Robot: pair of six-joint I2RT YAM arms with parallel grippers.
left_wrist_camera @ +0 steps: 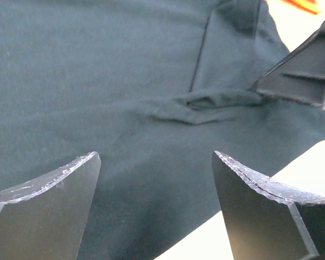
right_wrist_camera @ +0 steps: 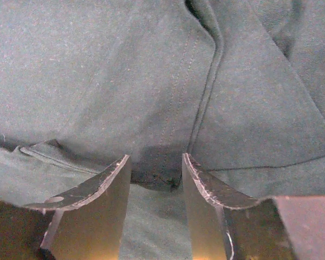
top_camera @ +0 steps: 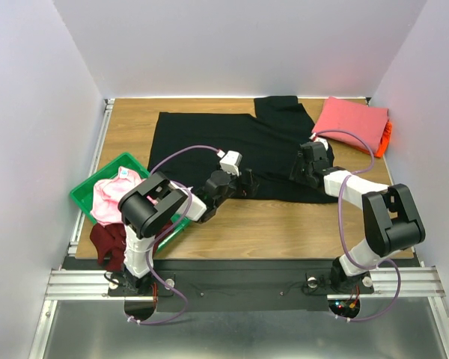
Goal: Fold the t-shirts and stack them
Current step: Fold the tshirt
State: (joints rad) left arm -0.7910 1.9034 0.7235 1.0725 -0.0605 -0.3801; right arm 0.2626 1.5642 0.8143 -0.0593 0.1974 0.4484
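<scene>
Left claw (left_wrist_camera: 157, 162) is spread wide over the near hem of the black tee (top_camera: 209, 142), mid-table. Right claw (right_wrist_camera: 157, 162) has its fingers narrowed around a ridge of that cloth; can't tell if it's actually pinched. Far right there's a folded coral-pink tee (top_camera: 350, 123) on an orange tee (top_camera: 387, 138). Near left, a green tray (top_camera: 86, 193) holds a light pink tee (top_camera: 112, 196), with a maroon tee (top_camera: 108, 243) at its near edge.

Large black t-shirt (top_camera: 209, 142), flat, slightly rumpled

The 2 arms reach forward, elbows bent, wrists pitched down. The left gripper (top_camera: 247, 184) sits low with its jaws spread wide. The right gripper (top_camera: 305, 167) has its jaws half-narrowed, with a fold of the black t-shirt (right_wrist_camera: 97, 81) bunched between them.
</scene>
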